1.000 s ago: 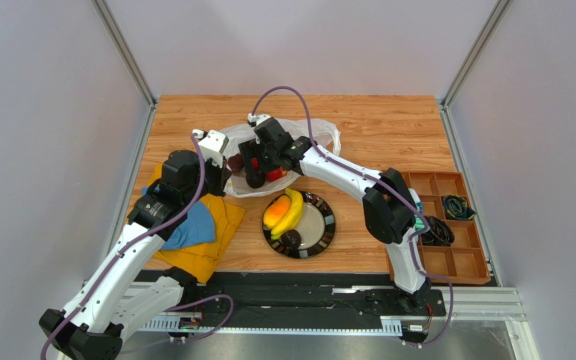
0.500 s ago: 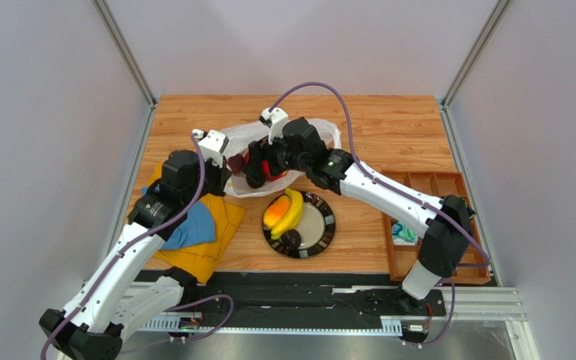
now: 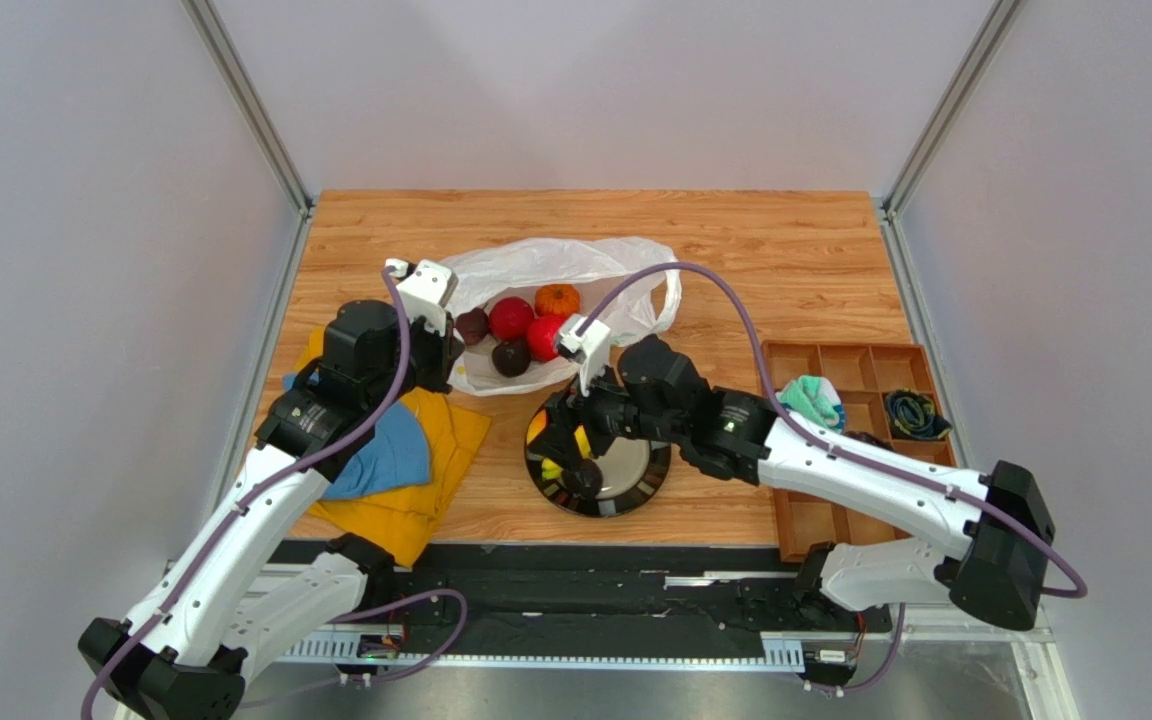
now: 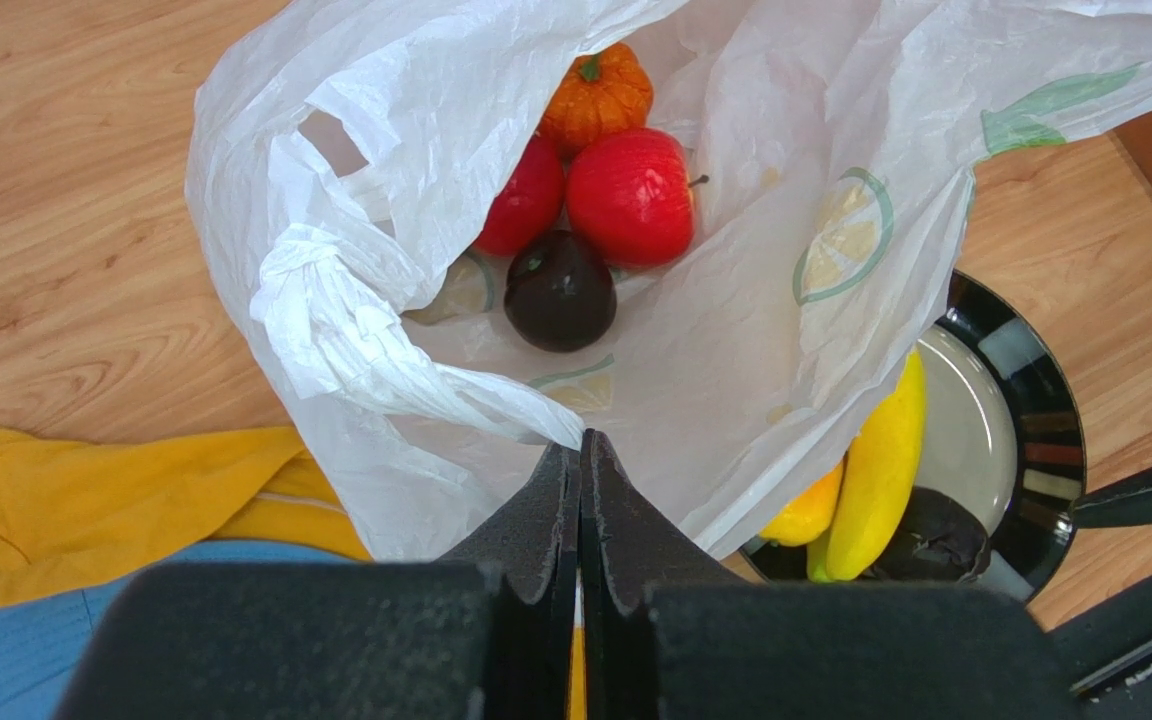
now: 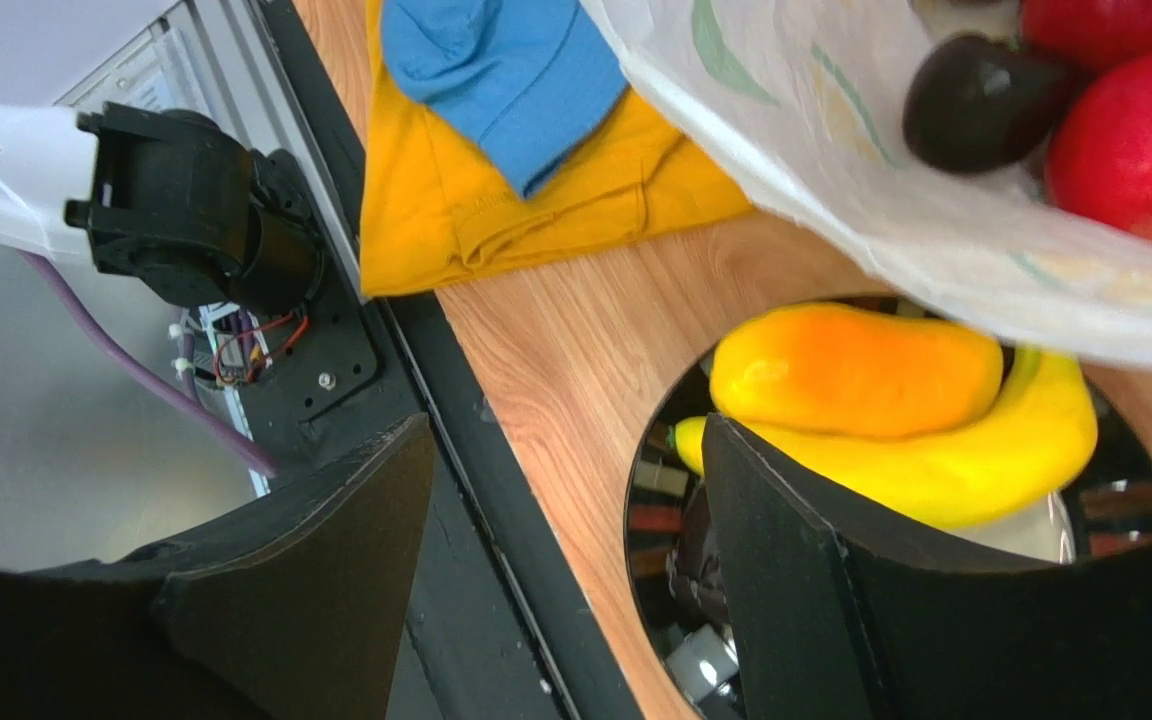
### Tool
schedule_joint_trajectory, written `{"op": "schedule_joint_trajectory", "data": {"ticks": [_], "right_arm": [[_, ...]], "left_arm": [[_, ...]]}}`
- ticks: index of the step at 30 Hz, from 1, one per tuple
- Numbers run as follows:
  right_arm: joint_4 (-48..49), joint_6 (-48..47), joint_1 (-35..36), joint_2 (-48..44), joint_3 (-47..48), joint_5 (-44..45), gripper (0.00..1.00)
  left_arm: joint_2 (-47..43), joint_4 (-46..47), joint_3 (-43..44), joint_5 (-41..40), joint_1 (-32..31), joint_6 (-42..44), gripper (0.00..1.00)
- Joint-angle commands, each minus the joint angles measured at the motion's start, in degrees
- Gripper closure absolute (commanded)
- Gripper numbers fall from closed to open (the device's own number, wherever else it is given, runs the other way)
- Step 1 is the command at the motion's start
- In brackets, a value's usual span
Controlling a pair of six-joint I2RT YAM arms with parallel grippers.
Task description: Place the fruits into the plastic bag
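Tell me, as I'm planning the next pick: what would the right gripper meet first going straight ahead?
Likely the yellow cloth or the blue one on it; the open right gripper points there, but depth is unclear.

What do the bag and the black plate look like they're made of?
The plastic bag: thin translucent white film, probably polyethylene; it crinkles, bunches and lets light through. The black plate: hard and glossy, its rim showing sharp reflections; glazed ceramic or plastic, cannot tell which.

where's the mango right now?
In the right wrist view the mango lies on the black plate beside the banana, next to the plastic bag's edge.
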Motion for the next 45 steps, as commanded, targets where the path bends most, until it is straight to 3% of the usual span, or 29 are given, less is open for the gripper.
{"op": "schedule_joint_trajectory", "data": {"ticks": [1, 7, 29, 45], "right_arm": [[1.86, 4.2, 0.09, -3.95, -5.68, 3.11, 0.3], [-5.34, 9.57, 0.09, -1.67, -7.28, 12.0, 0.31], [-5.17, 11.86, 0.09, 10.81, -8.95, 11.04, 0.28], [-3.33, 11.68, 0.09, 15.55, -8.6, 9.98, 0.43]], "left_arm": [[-0.69, 0.63, 2.3, 0.3, -0.11, -0.5, 1.0], [-0.43, 0.72, 2.3, 0.48, -0.11, -0.59, 1.0], [-0.34, 0.71, 2.3, 0.83, -0.11, -0.59, 1.0], [-0.34, 0.71, 2.3, 0.92, -0.11, -0.68, 1.0]]}}
